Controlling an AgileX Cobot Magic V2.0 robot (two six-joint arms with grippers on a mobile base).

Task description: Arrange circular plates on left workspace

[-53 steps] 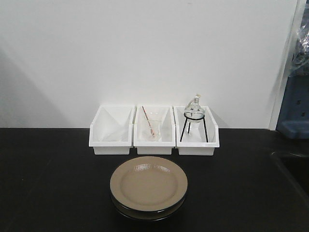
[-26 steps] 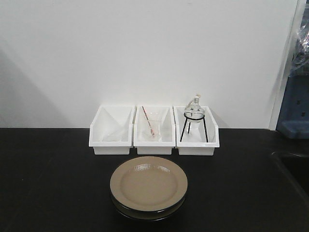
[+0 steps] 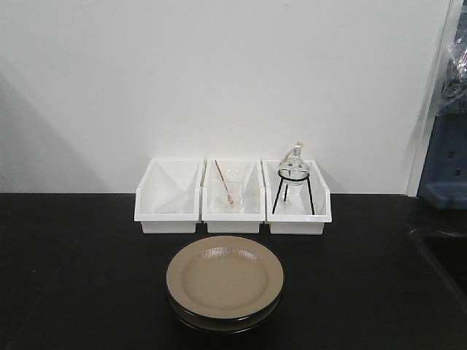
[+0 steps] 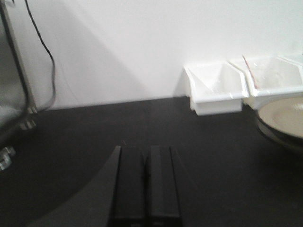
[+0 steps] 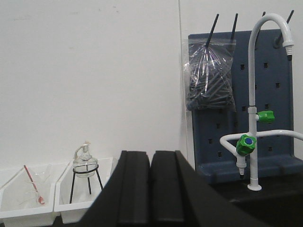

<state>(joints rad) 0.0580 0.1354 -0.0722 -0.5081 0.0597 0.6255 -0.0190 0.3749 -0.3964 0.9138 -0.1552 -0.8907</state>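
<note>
— What's behind the counter?

— You've got a plain white wall [image 3: 219, 80], evenly lit, with a soft grey shadow across its left part. Along the black counter's [image 3: 66, 270] back edge stand three white bins [image 3: 232, 215] side by side.

— And to the right?

— You'll find a blue pegboard [image 5: 274, 94] with a bag of dark sticks [image 5: 210, 75] hung on it, and a white tap [image 5: 253, 94] with green knobs before it. A sink basin [image 3: 445, 255] is sunk into the counter's right edge.

Your desk [image 3: 73, 270] lies open left of the plates [image 3: 224, 281]; three white bins [image 3: 232, 197] block the back, touching side by side.
</note>
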